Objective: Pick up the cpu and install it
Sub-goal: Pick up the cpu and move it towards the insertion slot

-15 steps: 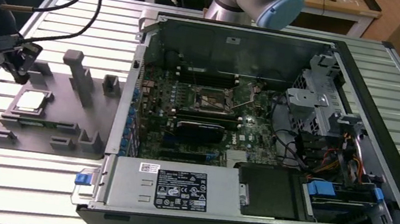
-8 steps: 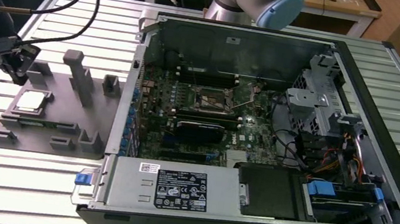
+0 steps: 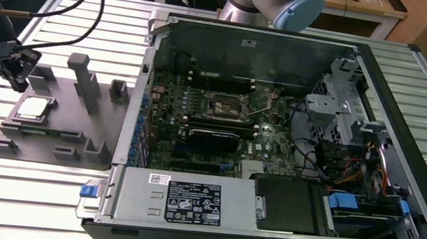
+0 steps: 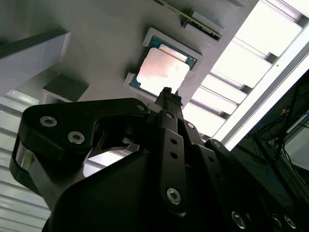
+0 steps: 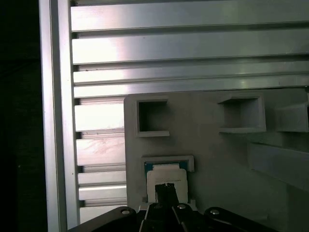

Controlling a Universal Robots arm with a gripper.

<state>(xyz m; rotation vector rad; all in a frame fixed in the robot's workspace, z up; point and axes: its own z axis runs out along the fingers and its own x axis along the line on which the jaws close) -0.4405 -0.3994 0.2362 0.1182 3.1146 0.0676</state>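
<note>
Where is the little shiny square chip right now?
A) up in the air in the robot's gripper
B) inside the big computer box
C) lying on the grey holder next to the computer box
C: the cpu lies flat in a pocket of the grey holder, outside the computer case, on the exterior view's left.

The cpu (image 5: 166, 175) sits in a framed seat of the grey fixture plate (image 5: 212, 154) on the slatted aluminium tabletop (image 5: 193, 43). The gripper (image 5: 166, 186), fingers (image 5: 161, 194) together, overlaps its edge.

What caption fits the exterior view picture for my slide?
Gripper hovers near the cpu resting in its grey tray, beside the open computer case.
</note>
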